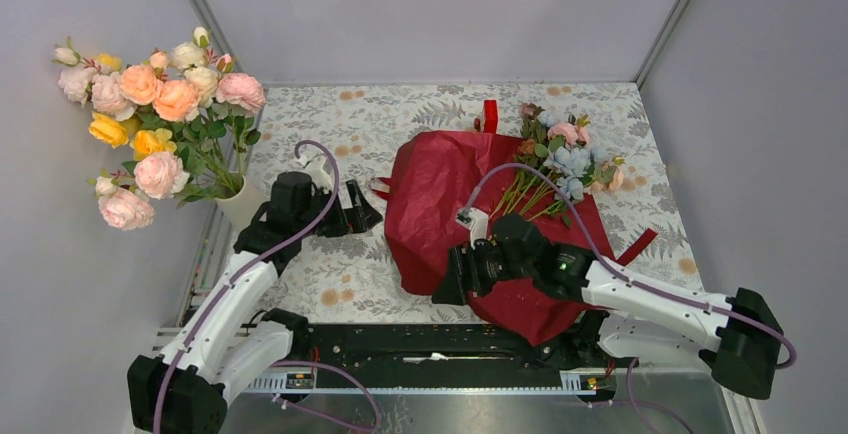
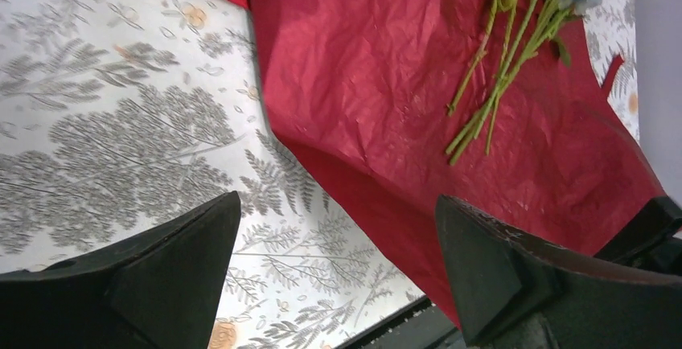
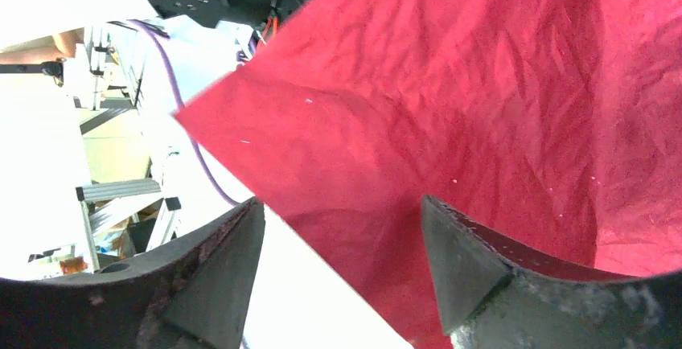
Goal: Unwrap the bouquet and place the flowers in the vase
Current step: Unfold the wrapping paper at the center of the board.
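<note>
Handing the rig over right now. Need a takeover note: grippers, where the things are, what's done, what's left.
Left gripper: open, empty, over the table just left of the wrapping paper.
Right gripper: open, at the paper's near-left edge; nothing pinched.
Flowers: lying loose on the far right of the spread-open paper, stems pointing back toward the arms.
Vase: at the table's left edge, with a big rose bunch in it.
Done: bouquet unwrapped.
Left: pick the flowers up by the stems and put them into the vase.
</note>
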Controlling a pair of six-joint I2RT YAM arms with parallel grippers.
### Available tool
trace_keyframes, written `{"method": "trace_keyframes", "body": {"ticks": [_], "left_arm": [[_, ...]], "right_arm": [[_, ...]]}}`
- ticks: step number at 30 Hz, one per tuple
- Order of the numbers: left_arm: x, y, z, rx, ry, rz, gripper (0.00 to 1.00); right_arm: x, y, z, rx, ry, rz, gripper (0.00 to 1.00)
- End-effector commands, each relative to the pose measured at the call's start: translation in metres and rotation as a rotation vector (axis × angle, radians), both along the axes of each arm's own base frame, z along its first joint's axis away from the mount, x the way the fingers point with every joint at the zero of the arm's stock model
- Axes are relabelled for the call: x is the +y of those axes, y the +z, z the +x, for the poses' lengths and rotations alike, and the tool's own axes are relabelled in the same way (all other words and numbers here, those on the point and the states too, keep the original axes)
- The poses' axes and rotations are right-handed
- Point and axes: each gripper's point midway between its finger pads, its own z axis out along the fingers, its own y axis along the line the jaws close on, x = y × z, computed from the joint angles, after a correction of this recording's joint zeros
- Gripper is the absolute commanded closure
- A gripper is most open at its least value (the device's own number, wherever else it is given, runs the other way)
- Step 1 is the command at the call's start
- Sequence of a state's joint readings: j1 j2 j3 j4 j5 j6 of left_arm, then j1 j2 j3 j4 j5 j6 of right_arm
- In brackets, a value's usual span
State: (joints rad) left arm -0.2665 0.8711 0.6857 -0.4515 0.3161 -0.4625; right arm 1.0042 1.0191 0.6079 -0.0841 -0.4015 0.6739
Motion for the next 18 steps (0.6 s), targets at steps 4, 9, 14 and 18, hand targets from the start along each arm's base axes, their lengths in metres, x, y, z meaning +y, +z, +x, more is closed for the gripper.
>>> {"method": "trace_keyframes", "body": {"ticks": [4, 9, 14, 18], "left_arm": [[-0.029, -0.010, -0.002, 0.016, -0.029, -0.103, 0.01], [-0.036, -0.035, -0.013, 0.077, -0.018, -0.161, 0.01], [-0.041, -0.056, -0.012, 0.098, 0.013, -0.212, 0.03], [-0.040, -0.064, 0.003, 0.064, 0.048, -0.203, 0.08]], "right_arm": [[-0.005, 0.068, 0.000, -0.151, 0.006, 0.136, 0.15], [-0.018, 0.078, 0.012, -0.218, -0.072, 0.122, 0.11], [-0.021, 0.065, 0.028, -0.233, -0.158, 0.076, 0.10], [-0.013, 0.054, 0.029, -0.203, -0.168, 0.094, 0.12]]}}
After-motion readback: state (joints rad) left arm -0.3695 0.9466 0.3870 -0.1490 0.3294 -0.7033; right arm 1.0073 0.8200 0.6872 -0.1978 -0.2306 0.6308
